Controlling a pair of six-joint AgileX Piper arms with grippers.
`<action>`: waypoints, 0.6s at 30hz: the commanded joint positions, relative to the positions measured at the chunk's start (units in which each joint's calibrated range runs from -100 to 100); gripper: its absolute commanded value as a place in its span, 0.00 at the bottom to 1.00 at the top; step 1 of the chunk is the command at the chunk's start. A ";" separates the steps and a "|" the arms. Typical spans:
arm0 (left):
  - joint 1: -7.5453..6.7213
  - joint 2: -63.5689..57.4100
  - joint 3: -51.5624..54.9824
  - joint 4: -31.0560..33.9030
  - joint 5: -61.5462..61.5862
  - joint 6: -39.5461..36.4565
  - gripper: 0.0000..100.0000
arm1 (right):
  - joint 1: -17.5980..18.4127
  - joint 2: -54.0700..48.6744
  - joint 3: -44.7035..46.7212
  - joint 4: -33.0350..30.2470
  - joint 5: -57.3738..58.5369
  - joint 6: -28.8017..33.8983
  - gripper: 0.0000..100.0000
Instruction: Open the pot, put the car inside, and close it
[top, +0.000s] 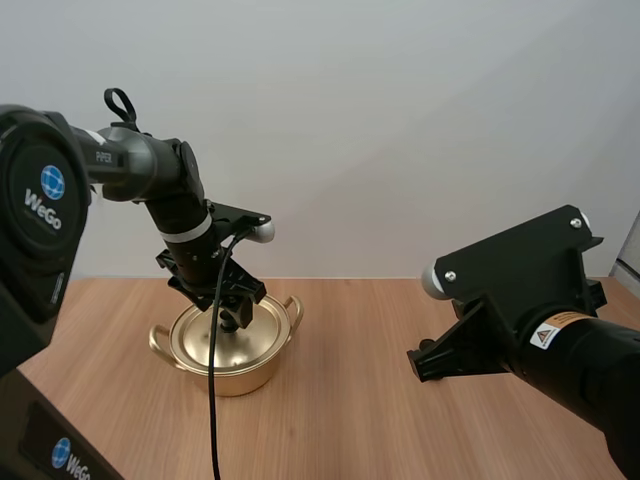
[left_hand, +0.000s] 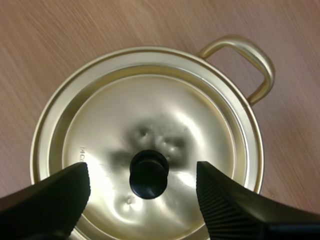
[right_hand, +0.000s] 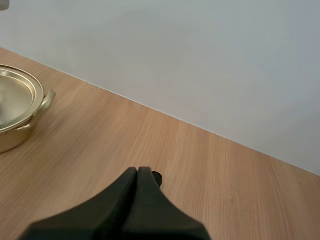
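A golden pot (top: 235, 378) stands on the wooden table with its lid (top: 262, 325) on. My left gripper (top: 232, 318) hangs straight above the lid. In the left wrist view the lid (left_hand: 150, 110) carries a black knob (left_hand: 148, 173), and my left gripper (left_hand: 143, 176) is open, one finger (left_hand: 55, 192) on each side of the knob without touching it. My right gripper (top: 420, 362) hovers over the table to the right of the pot. Seen from its own wrist, the right gripper (right_hand: 138, 172) is shut into one dark wedge with nothing in it.
The pot (right_hand: 15, 107) has two loop handles (left_hand: 250, 55). A small dark thing (right_hand: 156, 176) peeks out just beyond the right fingertips; what it is cannot be told. Bare wood (top: 360, 330) lies between the pot and the right arm. A white wall bounds the table's far edge.
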 joint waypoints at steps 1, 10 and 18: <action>0.03 0.08 -0.02 0.11 0.07 0.00 0.98 | -0.03 0.06 0.05 -0.04 0.01 -0.05 0.00; 0.03 1.05 -0.02 0.51 -0.45 0.12 0.98 | -0.03 0.06 0.05 -0.32 0.01 -0.05 0.00; 0.03 1.60 -0.02 0.51 -2.48 0.21 0.98 | -0.03 0.06 0.05 -0.32 0.01 -0.05 0.00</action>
